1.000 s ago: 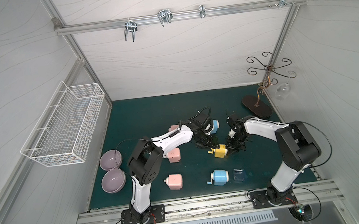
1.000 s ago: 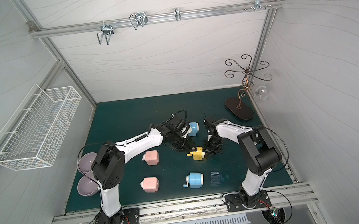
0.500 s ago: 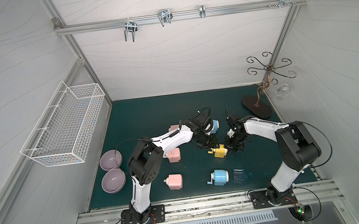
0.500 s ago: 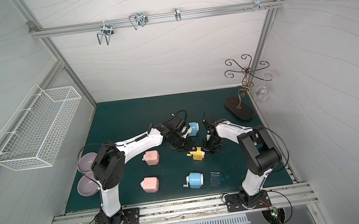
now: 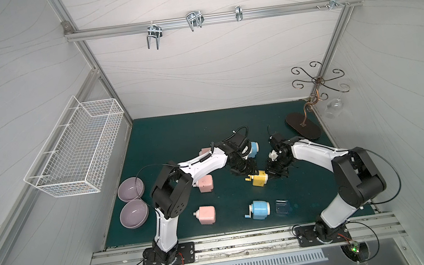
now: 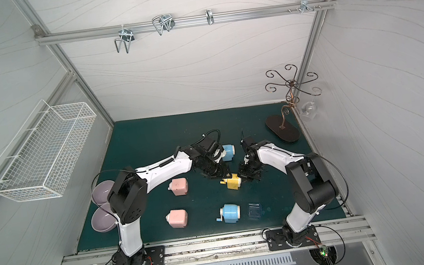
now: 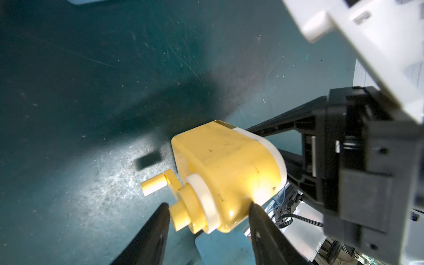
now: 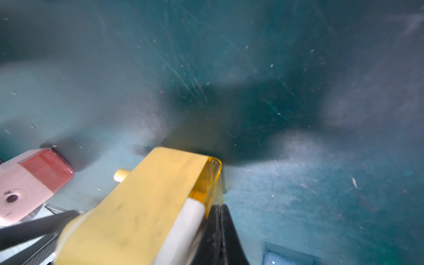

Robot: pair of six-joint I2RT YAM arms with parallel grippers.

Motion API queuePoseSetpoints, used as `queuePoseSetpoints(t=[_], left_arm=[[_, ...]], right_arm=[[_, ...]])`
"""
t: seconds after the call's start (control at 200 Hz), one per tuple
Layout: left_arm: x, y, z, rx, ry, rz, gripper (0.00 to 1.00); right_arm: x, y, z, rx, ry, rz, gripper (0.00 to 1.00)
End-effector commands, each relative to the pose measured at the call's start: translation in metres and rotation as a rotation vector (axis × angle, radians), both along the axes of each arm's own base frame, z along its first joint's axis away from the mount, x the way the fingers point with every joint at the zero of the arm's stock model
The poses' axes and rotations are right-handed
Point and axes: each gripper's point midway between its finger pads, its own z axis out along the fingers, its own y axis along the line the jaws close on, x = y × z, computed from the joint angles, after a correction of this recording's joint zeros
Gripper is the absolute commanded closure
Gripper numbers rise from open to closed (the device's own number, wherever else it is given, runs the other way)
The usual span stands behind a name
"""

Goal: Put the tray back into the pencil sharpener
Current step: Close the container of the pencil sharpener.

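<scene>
Front row: pink sharpener [image 5: 206,214], blue sharpener [image 5: 258,209] and, just beside it, a loose blue tray [image 5: 282,207] on the green mat [image 5: 179,142]; the tray is see-through and its outline is faint.
Left edge: two purple bowls [image 5: 133,213], the farther one crossed by a cable.
Centre: yellow sharpener [image 5: 258,179] lies mid-mat between the two claws, with its crank toward the left arm.
Tray: amber tray [image 8: 206,181] sits in its slot in the yellow sharpener, at the end away from the crank. Only its clear rim shows, so how far in it is cannot be told.
Left arm: left claw [image 7: 208,206] has a tip on either side of the crank end, touching it and pinching the yellow sharpener; from above it is just a dark lump.
Right arm: right claw [image 8: 218,213] has its fingers pressed together with nothing between them, resting against the tray end of the yellow sharpener; blurred and partly out of frame.
Beside the left arm: second pink sharpener [image 5: 205,183], partly covered by it.
Farther back: second blue sharpener [image 5: 253,148] half hidden behind the left wrist; pink shape [image 5: 204,150] peeking past the arm — too covered to name.
Far corner: wire stand [image 5: 304,127] with a glass [image 5: 334,107] hanging, faint against the wall.
Walls: wire basket [image 5: 78,152] on the left, hooks [image 5: 194,21] on the rear rail.
</scene>
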Motion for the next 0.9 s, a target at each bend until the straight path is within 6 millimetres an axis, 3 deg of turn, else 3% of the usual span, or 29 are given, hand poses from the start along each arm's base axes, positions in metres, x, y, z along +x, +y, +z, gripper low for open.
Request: queuePoseSetpoints(t=[0.0,0.44,0.896], left_arm=[[0.0,-0.009,0.001,-0.005,-0.019,-0.027,0.41],[0.006,-0.005,0.009,0.017,-0.051,0.001,0.33],[0.017,0.009,0.051,0.02,-0.18,0.065,0.24]], right_arm=[[0.001,-0.005,0.014,-0.015,-0.041,0.012,0.91],[-0.004,-0.029,0.038,-0.072,-0.1,0.008,0.83],[-0.018,-0.037,0.045,-0.072,-0.117,0.005,0.79]])
